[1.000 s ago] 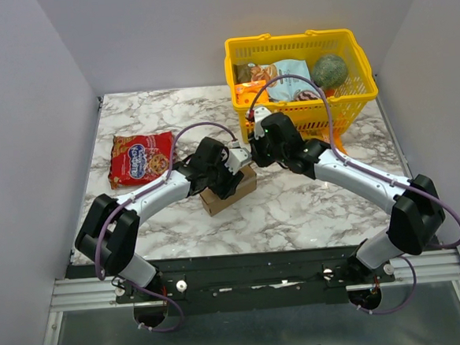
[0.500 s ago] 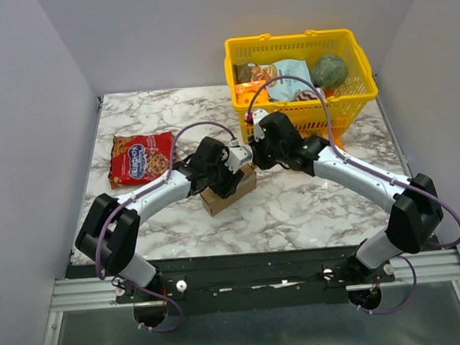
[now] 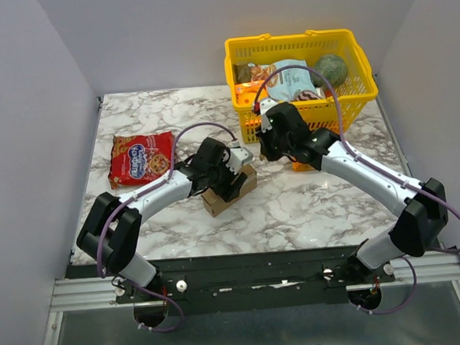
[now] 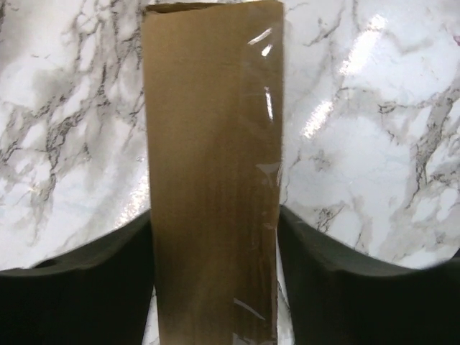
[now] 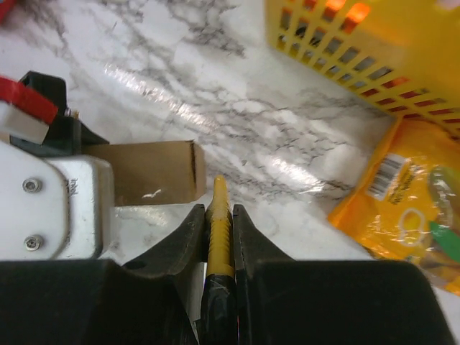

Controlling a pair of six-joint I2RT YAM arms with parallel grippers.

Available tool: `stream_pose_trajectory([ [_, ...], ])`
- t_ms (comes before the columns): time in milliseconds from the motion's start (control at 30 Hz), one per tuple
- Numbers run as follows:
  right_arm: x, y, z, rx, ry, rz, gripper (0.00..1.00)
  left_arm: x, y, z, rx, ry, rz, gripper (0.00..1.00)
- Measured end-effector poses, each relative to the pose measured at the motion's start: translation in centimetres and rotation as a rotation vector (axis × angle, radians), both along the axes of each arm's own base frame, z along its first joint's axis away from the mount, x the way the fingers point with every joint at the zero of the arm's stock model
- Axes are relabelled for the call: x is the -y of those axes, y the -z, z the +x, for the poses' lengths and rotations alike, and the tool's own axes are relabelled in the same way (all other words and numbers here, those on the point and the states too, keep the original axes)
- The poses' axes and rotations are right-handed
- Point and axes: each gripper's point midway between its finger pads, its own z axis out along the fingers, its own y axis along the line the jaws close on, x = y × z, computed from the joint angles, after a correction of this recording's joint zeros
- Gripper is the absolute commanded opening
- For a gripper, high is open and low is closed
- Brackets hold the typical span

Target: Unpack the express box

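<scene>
Not a single word comes through legibly! The red snack bag [image 3: 140,157] flashes a blue-and-white logo too small to read, and the yellow packet [image 5: 402,215] shows a barcode with blurred digits. The express box [image 4: 212,180] offers bare brown cardboard.

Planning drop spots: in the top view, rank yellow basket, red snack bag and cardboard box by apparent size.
Yellow basket: largest.
Red snack bag: second.
Cardboard box: smallest; the left tool covers part of the box.
</scene>
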Motion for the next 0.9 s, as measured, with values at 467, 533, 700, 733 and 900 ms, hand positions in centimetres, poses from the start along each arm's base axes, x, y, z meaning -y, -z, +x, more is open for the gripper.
stream_pose_trajectory([
  [467,4.2,-12.3,2.9,0.324,0.064,0.053,0.0,1.6,-8.8,-0.1,0.04,0.091,-0.212,0.99],
  [533,3.9,-14.1,2.8,0.362,0.03,0.065,0.0,0.5,-10.3,0.8,0.063,0.066,-0.247,0.96],
  [700,0.9,-18.8,0.1,0.425,-0.199,0.168,0.01,-4.0,-9.6,3.5,-0.022,-0.07,-0.302,0.86],
  [733,-0.2,-19.5,-0.9,0.437,-0.256,0.189,0.0,-4.7,-8.6,3.7,-0.06,-0.091,-0.305,0.86],
  [900,-6.4,-19.0,-7.8,0.425,-0.546,0.245,0.0,-4.5,-4.1,1.2,-0.266,-0.085,-0.326,0.85],
])
